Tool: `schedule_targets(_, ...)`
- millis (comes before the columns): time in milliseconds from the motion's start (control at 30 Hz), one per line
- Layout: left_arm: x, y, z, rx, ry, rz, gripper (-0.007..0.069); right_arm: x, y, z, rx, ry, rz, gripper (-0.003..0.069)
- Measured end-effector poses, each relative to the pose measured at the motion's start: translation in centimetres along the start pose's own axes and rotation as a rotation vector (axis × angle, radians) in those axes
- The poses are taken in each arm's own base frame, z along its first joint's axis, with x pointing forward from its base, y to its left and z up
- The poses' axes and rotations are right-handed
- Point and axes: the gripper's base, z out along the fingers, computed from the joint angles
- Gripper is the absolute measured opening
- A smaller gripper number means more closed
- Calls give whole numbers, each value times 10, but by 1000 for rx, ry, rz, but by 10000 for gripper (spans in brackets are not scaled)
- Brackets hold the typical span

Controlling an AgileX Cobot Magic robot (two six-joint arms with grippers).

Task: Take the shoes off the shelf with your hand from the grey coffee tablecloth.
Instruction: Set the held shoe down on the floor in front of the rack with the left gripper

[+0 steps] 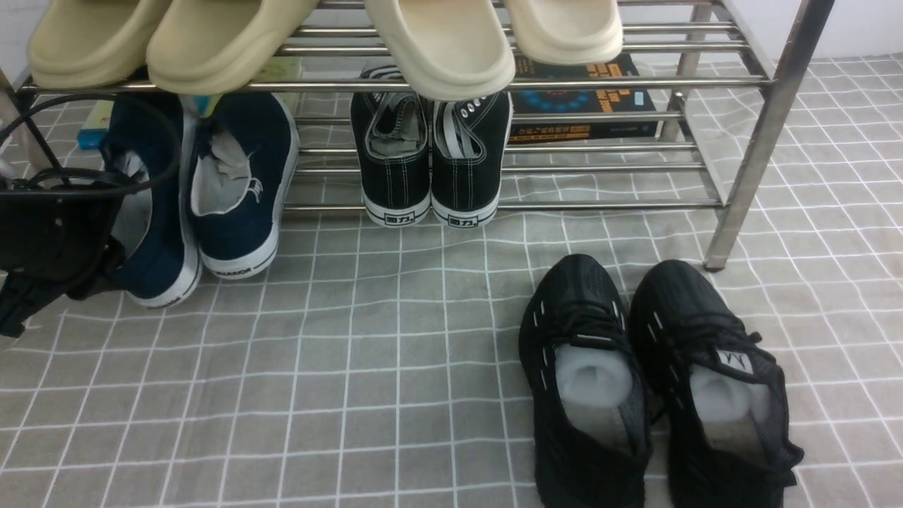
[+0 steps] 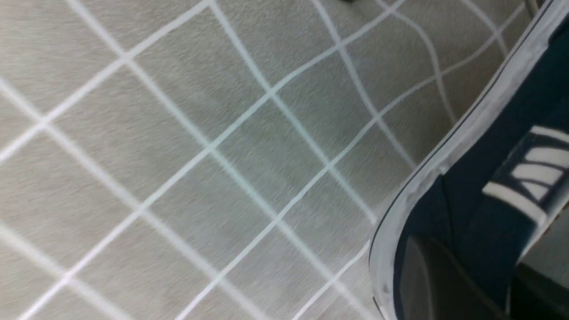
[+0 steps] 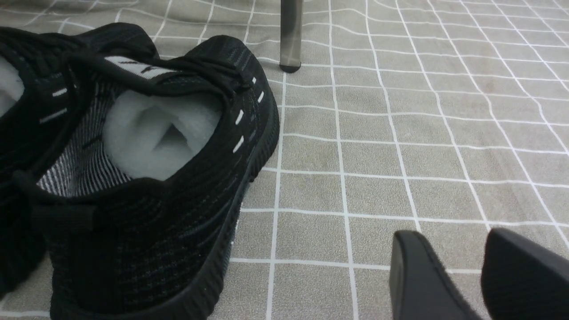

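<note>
Navy blue canvas slip-on shoes (image 1: 240, 197): you find this white-soled pair at the left end of the lower tier, heels toward you and poking out past the front bar
Steel-bar shoe shelf (image 1: 765, 127): shiny, two tiers, its angled legs standing on the covered tabletop
Grey-brown tablecloth with thin white grid lines (image 1: 367, 353): slightly wrinkled, spread under everything
Left hand (image 1: 49, 236): your black hand with its looping black cables sits right against the outer navy shoe and hides part of its side; the left wrist view shows navy canvas and white sole very close, and the fingers are clenched on it
Right hand (image 3: 462, 271): released, black fingertips (image 3: 418, 275) apart with only cloth between them, low over the tabletop
Black mesh running shoes (image 3: 146, 178): on the cloth near your right hand, in front of the shelf's right leg
Black lace-up canvas sneakers with white stitching (image 1: 430, 162): middle of the lower tier, heels toward you
Beige foam slides (image 1: 233, 42): on the upper tier
</note>
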Motion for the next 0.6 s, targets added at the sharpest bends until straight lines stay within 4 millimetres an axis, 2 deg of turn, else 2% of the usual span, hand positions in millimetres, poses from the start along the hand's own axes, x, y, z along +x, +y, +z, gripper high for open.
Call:
schedule_targets(300,3,21,-62,-229,-59,72,45,0,0,0,0,0,0,239)
schedule_targets(433,8,33,-73,-345,-15,87,45,0,0,0,0,0,0,239)
schedule_targets(600,14,43,-75,-448,38,79,45,0,0,0,0,0,0,239)
